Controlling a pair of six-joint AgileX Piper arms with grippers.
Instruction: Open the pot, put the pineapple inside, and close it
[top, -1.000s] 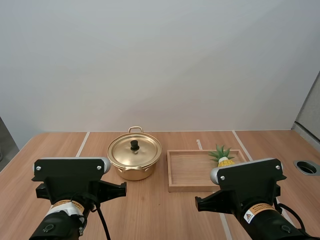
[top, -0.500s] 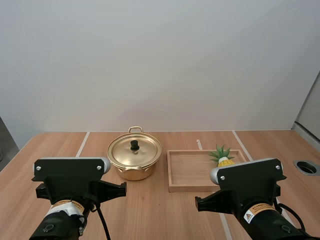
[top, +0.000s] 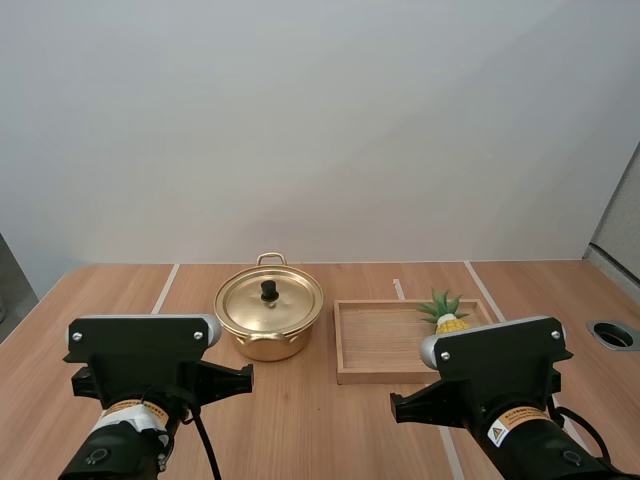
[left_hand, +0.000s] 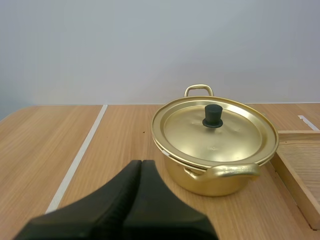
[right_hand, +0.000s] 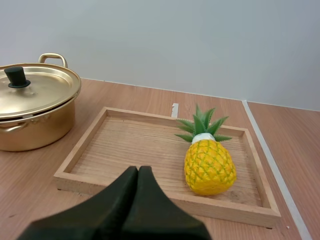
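Gold pot (top: 266, 345), lid (top: 290, 300) on, just beside tray (top: 385, 342) left edge; pineapple (right_hand: 209, 166) by its right edge; left gripper (left_hand: 141, 167) and right gripper (right_hand: 138, 172) clenched, empty.

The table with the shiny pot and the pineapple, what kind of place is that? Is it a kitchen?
Probably a robot test room, not a kitchen: two robot arms stand at a wooden table marked with white lines, with a pot and a pineapple in a tray set out.
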